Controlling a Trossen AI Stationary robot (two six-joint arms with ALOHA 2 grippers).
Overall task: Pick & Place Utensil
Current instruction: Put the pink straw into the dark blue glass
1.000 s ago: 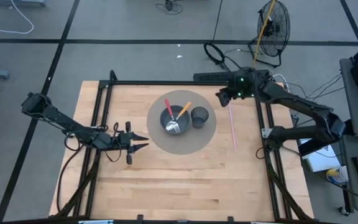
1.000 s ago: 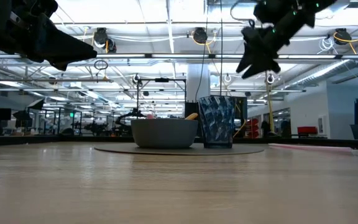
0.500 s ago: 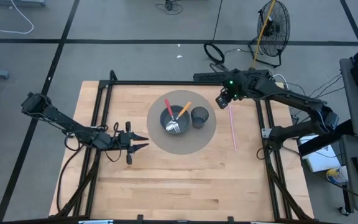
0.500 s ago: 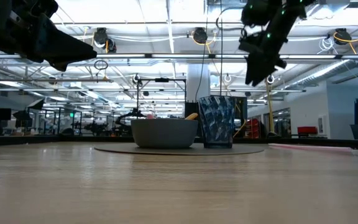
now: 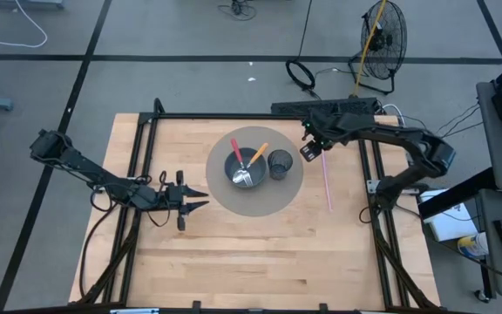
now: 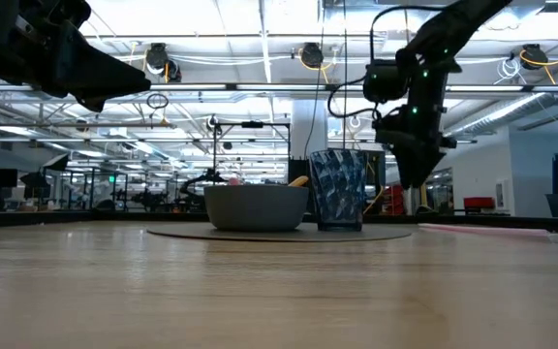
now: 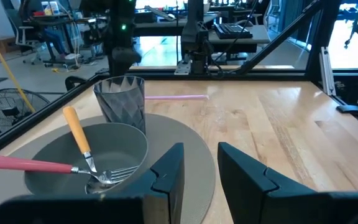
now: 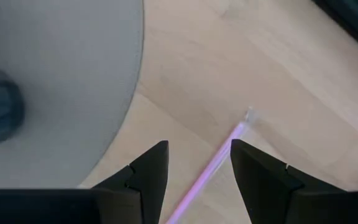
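A thin pink utensil point(image 5: 326, 177) lies flat on the wood at the table's right, right of a round grey mat point(image 5: 255, 202). On the mat stand a grey bowl point(image 5: 245, 166) with an orange-handled spoon point(image 7: 79, 134) and a red-handled fork point(image 7: 23, 164), and a dark ribbed cup point(image 5: 279, 163). My right gripper point(image 5: 310, 150) hangs open above the pink utensil's far end point(image 8: 246, 117), fingers pointing down, touching nothing. My left gripper point(image 5: 200, 198) waits open, left of the mat.
Black frame rails run along the table's left, right and far edges. Bare wood lies on the near half of the table. A fan and cables sit on the floor beyond the far edge.
My right gripper has moved down and toward the table's near edge, tipping from a slant until its fingers point down over the pink utensil's far end. Nothing on the table has moved.
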